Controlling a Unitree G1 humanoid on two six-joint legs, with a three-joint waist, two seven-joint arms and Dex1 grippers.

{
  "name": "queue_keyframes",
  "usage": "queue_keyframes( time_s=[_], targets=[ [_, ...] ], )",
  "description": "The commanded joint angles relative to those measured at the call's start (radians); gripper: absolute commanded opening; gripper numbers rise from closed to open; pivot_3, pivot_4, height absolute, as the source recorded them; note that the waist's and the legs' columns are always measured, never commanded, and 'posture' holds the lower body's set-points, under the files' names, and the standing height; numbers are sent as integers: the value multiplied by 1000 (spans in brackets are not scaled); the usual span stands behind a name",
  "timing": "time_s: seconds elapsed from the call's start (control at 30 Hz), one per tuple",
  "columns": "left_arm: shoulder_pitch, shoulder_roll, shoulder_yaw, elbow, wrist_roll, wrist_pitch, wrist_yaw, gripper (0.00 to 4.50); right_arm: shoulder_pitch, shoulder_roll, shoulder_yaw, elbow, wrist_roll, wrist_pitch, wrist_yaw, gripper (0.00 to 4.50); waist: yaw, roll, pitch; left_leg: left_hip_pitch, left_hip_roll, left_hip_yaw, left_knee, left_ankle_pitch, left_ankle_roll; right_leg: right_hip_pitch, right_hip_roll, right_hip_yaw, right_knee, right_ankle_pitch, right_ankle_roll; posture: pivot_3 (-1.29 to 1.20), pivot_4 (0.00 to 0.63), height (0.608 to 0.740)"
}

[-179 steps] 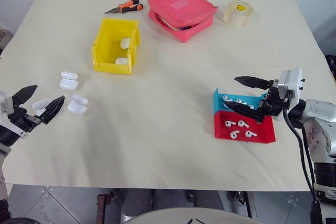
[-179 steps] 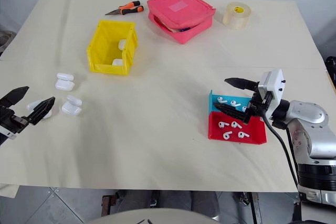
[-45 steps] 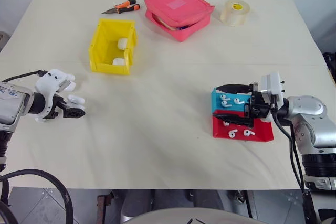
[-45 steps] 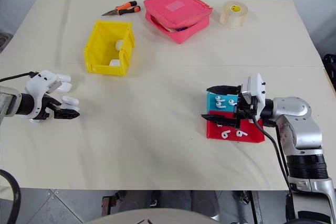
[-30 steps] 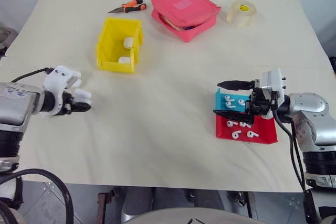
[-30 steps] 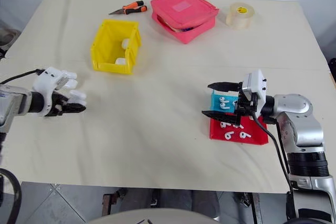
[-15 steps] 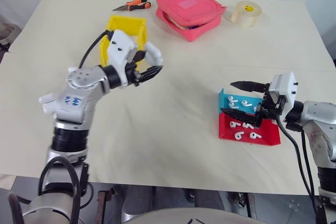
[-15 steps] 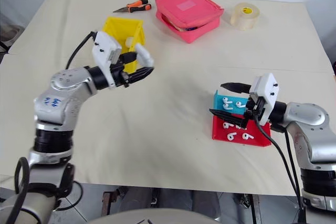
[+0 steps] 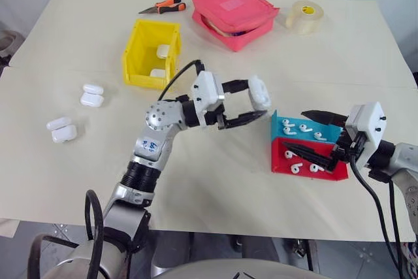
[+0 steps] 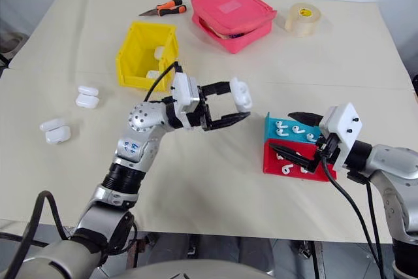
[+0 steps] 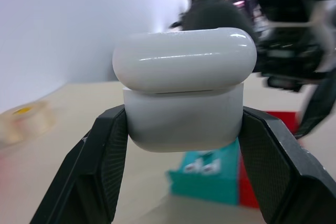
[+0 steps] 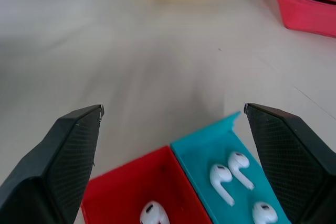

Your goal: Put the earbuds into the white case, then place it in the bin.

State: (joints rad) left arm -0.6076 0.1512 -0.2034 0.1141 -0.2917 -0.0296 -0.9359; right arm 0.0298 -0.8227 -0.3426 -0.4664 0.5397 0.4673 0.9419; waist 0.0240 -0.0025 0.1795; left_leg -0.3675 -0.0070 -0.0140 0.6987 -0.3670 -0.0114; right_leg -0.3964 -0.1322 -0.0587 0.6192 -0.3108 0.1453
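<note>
The left hand [image 9: 251,104] is clamped on the white case [image 9: 258,92], a glossy, rounded pebble with its lid open, hinged back from the body, and holds it in the air above the middle of the worktop [image 9: 215,174], just left of the trays. The right hand [image 9: 312,136] hangs with its fingers spread wide and nothing between them over the blue tray [image 9: 297,129] and red tray [image 9: 307,164], where the earbuds [image 9: 288,126], tiny white pieces with short stems, lie loose. The bin [image 9: 151,54], bright yellow with tall walls, stands far left with two more cases inside.
</note>
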Motion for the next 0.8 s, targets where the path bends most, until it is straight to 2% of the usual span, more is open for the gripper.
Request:
queue_keyframes(
  time_s=[0.03,0.33,0.43,0.5,0.6,0.7,0.8],
  targets=[
    [53,-2,-26,-102,-53,22,-41,2782,61,-57,-77,-71,-5,21,7,4500,1,0,0,0,0,0,0,0,0,0,0,0,0,0,0,0,150,740],
    [183,37,-61,-210,-96,73,-104,2782,315,-131,-273,-229,-2,114,60,4500,5,0,0,1,0,-2,1,0,1,3,0,0,-1,0,0,0,150,740],
    [215,46,-68,-228,-105,81,-118,2782,441,-207,-338,-288,3,298,93,4500,5,1,-1,1,0,-2,0,0,1,3,0,0,-2,0,0,0,150,740],
    [226,44,-65,-237,-108,86,-111,2782,465,-224,-366,-309,13,339,97,4500,5,1,-1,2,-1,-1,0,0,2,4,0,0,-2,0,0,0,150,740],
    [242,46,-70,-249,-108,86,-107,2782,475,-208,-413,-335,27,353,108,3870,4,1,-1,2,0,-2,0,0,2,4,0,0,-2,0,0,0,150,740],
    [254,48,-72,-258,-106,86,-100,2782,485,-202,-424,-352,18,363,109,2914,4,1,-1,2,0,-2,0,0,2,4,0,0,-2,0,0,0,150,740],
    [268,51,-77,-270,-106,84,-100,2782,480,-198,-419,-370,24,378,97,2914,4,1,-1,2,0,-2,0,0,2,4,0,0,-2,0,0,0,150,740]
  ],
)
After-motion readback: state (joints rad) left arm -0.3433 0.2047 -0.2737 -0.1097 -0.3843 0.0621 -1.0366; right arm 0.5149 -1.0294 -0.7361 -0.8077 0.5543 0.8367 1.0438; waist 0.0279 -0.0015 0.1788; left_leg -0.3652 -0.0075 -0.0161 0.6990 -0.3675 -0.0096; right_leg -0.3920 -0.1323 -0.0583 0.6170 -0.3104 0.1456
